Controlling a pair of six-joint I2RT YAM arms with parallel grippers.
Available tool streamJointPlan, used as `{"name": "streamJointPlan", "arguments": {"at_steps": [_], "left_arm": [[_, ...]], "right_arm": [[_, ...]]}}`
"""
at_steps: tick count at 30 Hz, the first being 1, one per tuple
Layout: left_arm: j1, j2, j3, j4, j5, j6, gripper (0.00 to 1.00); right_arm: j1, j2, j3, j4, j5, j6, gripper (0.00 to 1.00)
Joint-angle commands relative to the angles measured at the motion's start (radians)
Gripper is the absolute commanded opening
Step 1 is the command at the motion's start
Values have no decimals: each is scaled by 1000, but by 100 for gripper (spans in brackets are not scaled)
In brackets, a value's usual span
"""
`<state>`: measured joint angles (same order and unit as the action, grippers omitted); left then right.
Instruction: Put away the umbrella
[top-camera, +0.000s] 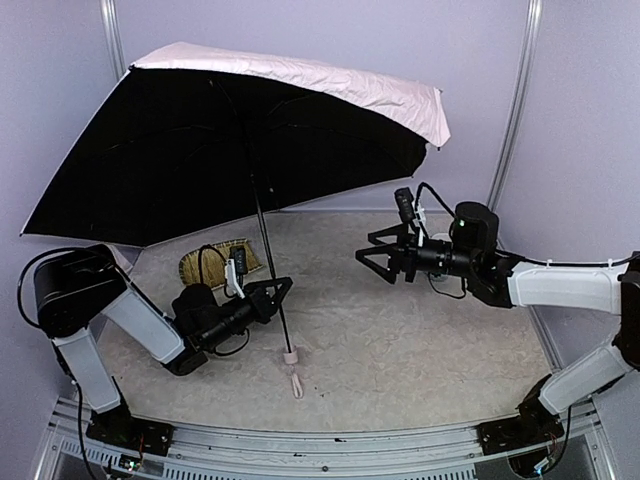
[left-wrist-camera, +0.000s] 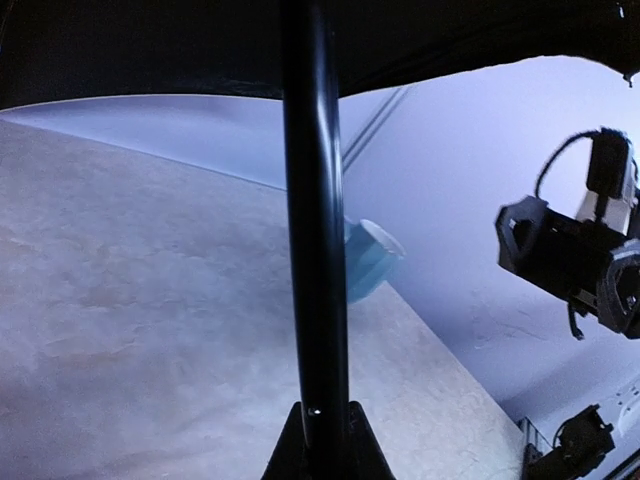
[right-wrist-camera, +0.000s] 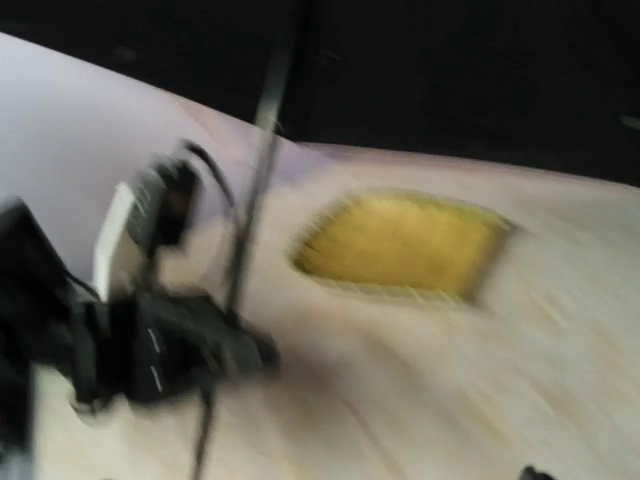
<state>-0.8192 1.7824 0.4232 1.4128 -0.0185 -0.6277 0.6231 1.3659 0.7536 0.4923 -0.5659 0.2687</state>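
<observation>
The umbrella is open, with pale pink fabric on top and black lining facing me. Its thin black shaft slants down to the small pale handle, which hangs above the table. My left gripper is shut on the lower shaft. In the left wrist view the shaft rises between my left gripper's jaws. My right gripper is open and empty in the air, to the right of the shaft and below the canopy's edge. The right wrist view is blurred and shows the shaft.
A woven bamboo tray lies on the table behind my left gripper, and it shows yellow in the right wrist view. A pale blue object sits at the table's far edge. Purple walls close in the back and sides.
</observation>
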Motion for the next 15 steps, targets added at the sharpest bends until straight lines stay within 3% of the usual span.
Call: {"name": "streamJointPlan", "arguments": {"at_steps": [1,6,10,15], "left_arm": [[-90,-63,73,60,61,29,0],[-195,-62,161,22,43,60,0],[-238,-57,203,-12,54,63,0],[-299,-83,254,-150,4,182,0]], "right_arm": [[24,92,148,189,-133,170,83],[36,249,347,364,-172,380,79],[40,324,563,281,-188,425,77],[50,352,650,298,-142,485,79]]}}
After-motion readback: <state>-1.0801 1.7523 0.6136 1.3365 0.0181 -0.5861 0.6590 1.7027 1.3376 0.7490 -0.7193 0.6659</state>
